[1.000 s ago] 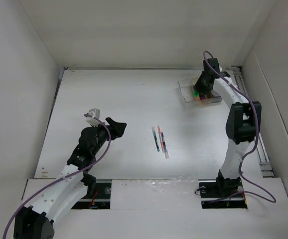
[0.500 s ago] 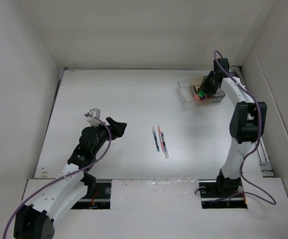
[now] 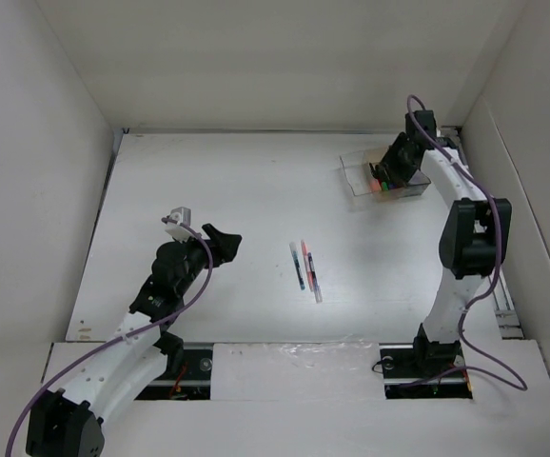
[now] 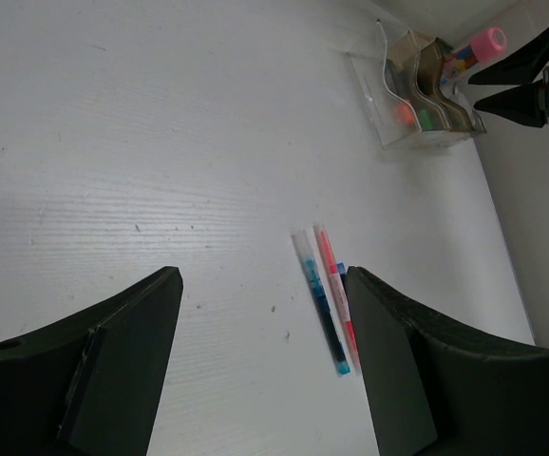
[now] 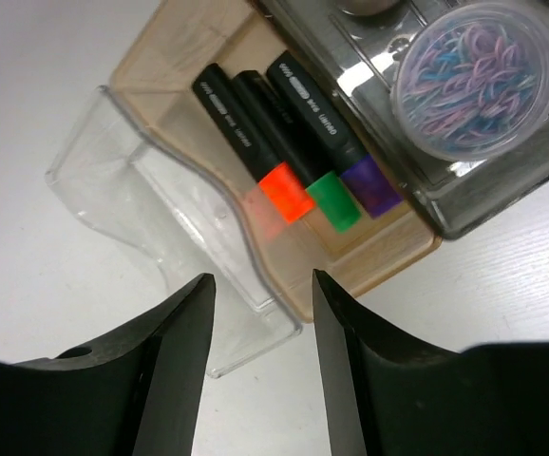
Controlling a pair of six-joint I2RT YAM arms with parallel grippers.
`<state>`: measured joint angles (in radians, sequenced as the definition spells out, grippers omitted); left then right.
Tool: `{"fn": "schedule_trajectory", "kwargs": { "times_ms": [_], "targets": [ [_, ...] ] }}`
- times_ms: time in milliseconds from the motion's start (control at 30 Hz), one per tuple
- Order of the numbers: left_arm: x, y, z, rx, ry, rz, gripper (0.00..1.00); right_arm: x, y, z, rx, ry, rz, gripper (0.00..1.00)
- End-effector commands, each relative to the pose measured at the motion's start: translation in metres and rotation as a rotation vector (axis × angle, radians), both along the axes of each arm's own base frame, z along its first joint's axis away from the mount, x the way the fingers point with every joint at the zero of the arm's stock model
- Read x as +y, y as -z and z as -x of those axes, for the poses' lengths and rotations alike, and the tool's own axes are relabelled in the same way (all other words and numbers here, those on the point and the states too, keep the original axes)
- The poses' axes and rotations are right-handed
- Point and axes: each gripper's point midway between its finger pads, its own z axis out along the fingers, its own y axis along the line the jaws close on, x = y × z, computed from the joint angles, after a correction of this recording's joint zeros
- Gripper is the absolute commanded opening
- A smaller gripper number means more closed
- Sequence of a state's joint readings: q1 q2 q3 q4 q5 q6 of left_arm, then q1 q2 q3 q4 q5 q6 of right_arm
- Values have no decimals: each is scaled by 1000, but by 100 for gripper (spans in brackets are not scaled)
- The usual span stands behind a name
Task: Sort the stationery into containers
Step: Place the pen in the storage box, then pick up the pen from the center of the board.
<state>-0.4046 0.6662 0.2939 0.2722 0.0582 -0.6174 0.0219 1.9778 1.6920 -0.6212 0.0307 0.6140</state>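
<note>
Right gripper (image 3: 390,172) is positioned over the organiser (image 3: 359,177) in the upper right of the top view. In the right wrist view its fingers (image 5: 175,361) are spread apart with nothing between them; the clear front compartment (image 5: 113,161) lies below the gap.

Amber compartment contents, lying side by side and touching:
- orange highlighter (image 5: 246,138)
- green highlighter (image 5: 289,142)
- purple highlighter (image 5: 327,128)

The smoky grey compartment at the upper right of that view holds the round clear jar (image 5: 474,76), filled with coloured paper clips. The pink-capped bottle (image 4: 483,43) stands at the far end of the organiser.

The thin pens (image 3: 305,268) lie close together on the table (image 3: 208,181), centre frame, well apart from the organiser.

Left gripper (image 3: 221,239) hangs left of centre, jaws wide and empty, the pens (image 4: 330,302) visible between its fingers (image 4: 123,361).
</note>
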Motion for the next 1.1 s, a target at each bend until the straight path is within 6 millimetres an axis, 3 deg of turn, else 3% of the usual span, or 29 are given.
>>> {"fn": "schedule_trajectory", "kwargs": {
  "times_ms": [0,67,100,133,167,200,233,300,333,400,433,467,500,567,633,700,933,967,1067],
  "targets": [
    [-1,-7,-2,-35,0,10,66,28,-61,9,-146,-24,41,51],
    [-1,-7,-2,-35,0,10,66,51,-72,22,-184,-72,59,44],
    [-1,-7,-2,-35,0,10,66,81,-62,36,-183,-136,60,39],
    [0,-7,-3,-35,-9,8,66,97,-73,48,-216,-182,58,34],
    [0,-7,-3,-35,-9,8,66,110,-70,57,-216,-208,69,20],
    [0,-7,-3,-35,-9,8,66,137,-66,74,-215,-258,100,11],
    [0,-9,-3,-44,-9,12,66,145,-51,94,-186,-279,124,2],
    [0,-9,-3,-44,-9,12,66,164,-37,120,-173,-302,142,0],
    [0,-9,-3,-44,-9,12,66,189,-32,139,-173,-365,130,0],
    [0,-9,-3,-44,-9,12,66,207,-4,183,-120,-423,135,0],
    [-2,-12,-2,-53,3,18,66,208,-8,183,-128,-408,118,0],
    [-2,-9,-3,-44,3,15,66,220,6,208,-93,-460,121,0],
    [-2,-7,-3,-36,3,11,66,227,8,220,-87,-466,100,0],
    [-2,-7,-3,-36,3,11,65,244,23,250,-45,-543,90,11],
    [0,-4,-5,-27,-10,4,65,253,35,261,-22,-552,104,26],
    [0,-6,-5,-36,-11,8,64,254,55,269,9,-551,171,33],
    [5,-4,-5,-28,-39,-3,62,267,83,276,43,-573,260,37],
    [6,-1,-4,-19,-39,-7,62,273,79,274,30,-586,243,37],
    [7,-3,-6,-28,-48,-5,62,266,87,269,33,-553,293,36]
  ]
}}
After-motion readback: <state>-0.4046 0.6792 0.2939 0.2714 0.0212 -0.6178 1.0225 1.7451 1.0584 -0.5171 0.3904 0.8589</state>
